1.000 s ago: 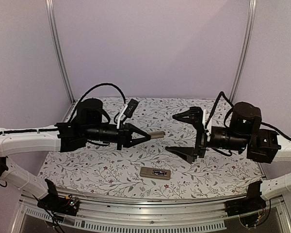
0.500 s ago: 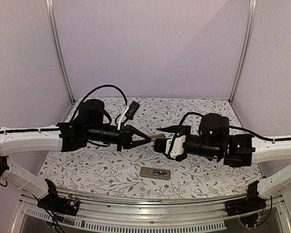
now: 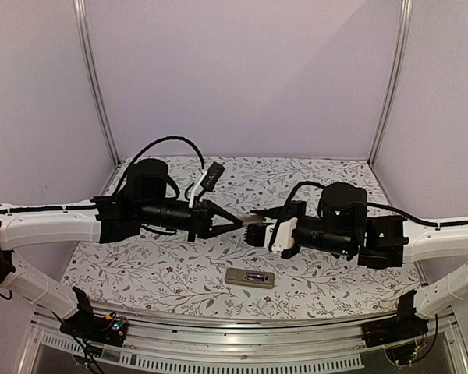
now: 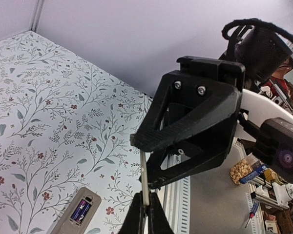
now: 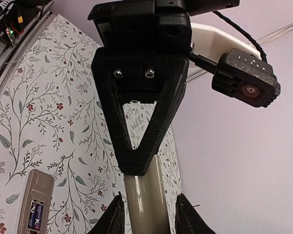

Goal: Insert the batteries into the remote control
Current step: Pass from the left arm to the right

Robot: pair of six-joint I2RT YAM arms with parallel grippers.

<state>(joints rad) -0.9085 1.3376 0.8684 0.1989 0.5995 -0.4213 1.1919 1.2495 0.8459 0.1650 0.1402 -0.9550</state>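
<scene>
Left gripper [image 3: 239,222] and right gripper [image 3: 259,224] faced each other, a grey cover piece [image 3: 252,221] between them. The remote control [image 3: 249,277] lay on the floral table [image 3: 140,265] below.

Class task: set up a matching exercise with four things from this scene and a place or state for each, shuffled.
Things:
1. remote
2. batteries
3. left hand
4. right hand

Places or states:
A. open
B. on the table
C. shut on the cover
D. inside the remote

Pairs: 1-B, 2-D, 3-C, 4-A
</scene>
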